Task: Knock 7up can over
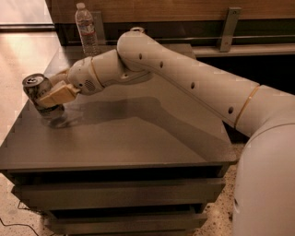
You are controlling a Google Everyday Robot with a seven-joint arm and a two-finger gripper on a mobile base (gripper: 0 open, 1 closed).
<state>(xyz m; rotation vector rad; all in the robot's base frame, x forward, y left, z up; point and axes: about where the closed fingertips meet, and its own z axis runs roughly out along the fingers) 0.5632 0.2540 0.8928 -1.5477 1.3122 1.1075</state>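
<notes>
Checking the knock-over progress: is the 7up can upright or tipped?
Tilted, not down: the 7up can leans, top left of base, gripper clamped around it near the table edge.

Gripper (47, 91) against the 7up can (35, 84) - matt tan plastic on shiny metal. Below it, smooth matt grey table (138, 138); behind it, clear glossy plastic bottle (86, 30) - arm (184, 78) smooth cream plastic.

My gripper (44, 91) is at the left edge of a grey table (138, 138). Beyond it and slightly to its right, a clear water bottle (86, 28) stands upright near the table's far edge, well apart from it. Farther right, a metal bracket (229, 27) runs up a wooden wall panel (184, 9). Left of my gripper is shiny tan floor (18, 50). Far below it, a thin cable (14, 225) lies on the ground.
</notes>
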